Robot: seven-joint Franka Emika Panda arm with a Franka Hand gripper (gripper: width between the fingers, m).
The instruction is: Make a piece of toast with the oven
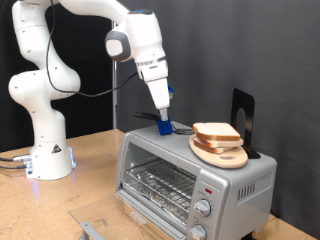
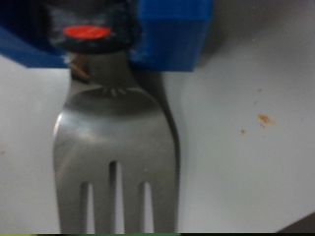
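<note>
The silver-grey oven (image 1: 185, 178) stands at the exterior view's lower right, its glass door open and the wire rack showing inside. Several slices of toast (image 1: 216, 132) lie on a round light-wood board (image 1: 222, 153) on the oven's top. My gripper (image 1: 162, 120) points down onto a blue block (image 1: 164, 128) at the back of the oven's top, to the left of the toast in the exterior view. The wrist view shows a metal fork (image 2: 116, 147) close up on the grey top, its handle end in the blue block (image 2: 172, 34). My fingers do not show clearly.
A black upright stand (image 1: 243, 115) is behind the board. The oven's knobs (image 1: 204, 207) and a small red light (image 1: 208, 187) are on its front right. The arm's white base (image 1: 45, 150) stands on the wooden table (image 1: 90, 190) at the exterior view's left.
</note>
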